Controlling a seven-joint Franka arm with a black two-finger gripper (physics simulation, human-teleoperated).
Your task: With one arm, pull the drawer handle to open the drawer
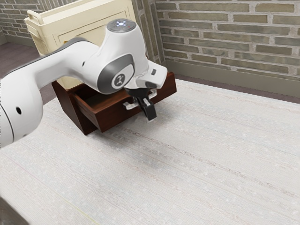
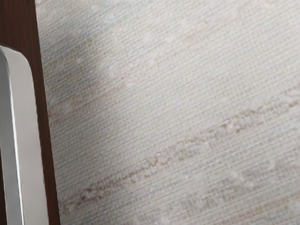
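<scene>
Our black gripper (image 1: pixel 149 112) is at the front of the drawer (image 1: pixel 115 115), by its metal handle (image 1: pixel 130 106); we cannot tell whether it is open, closed or gripping the handle. The reddish-brown drawer stands partly out of its cabinet (image 1: pixel 74 110). We see some of its wooden interior, while our arm (image 1: pixel 70 58) hides the rest. The handle is on the drawer's front, and in the wrist view its bar runs along the dark wood, with the pale, streaked surface (image 1: pixel 187 154) beyond. Above the cabinet rises a cream case (image 1: pixel 79 21) with a raised rail at its top; we cannot see into it. We count one cabinet, one drawer, one handle and one cream case, with brick wall (image 1: pixel 225 37) behind.
</scene>
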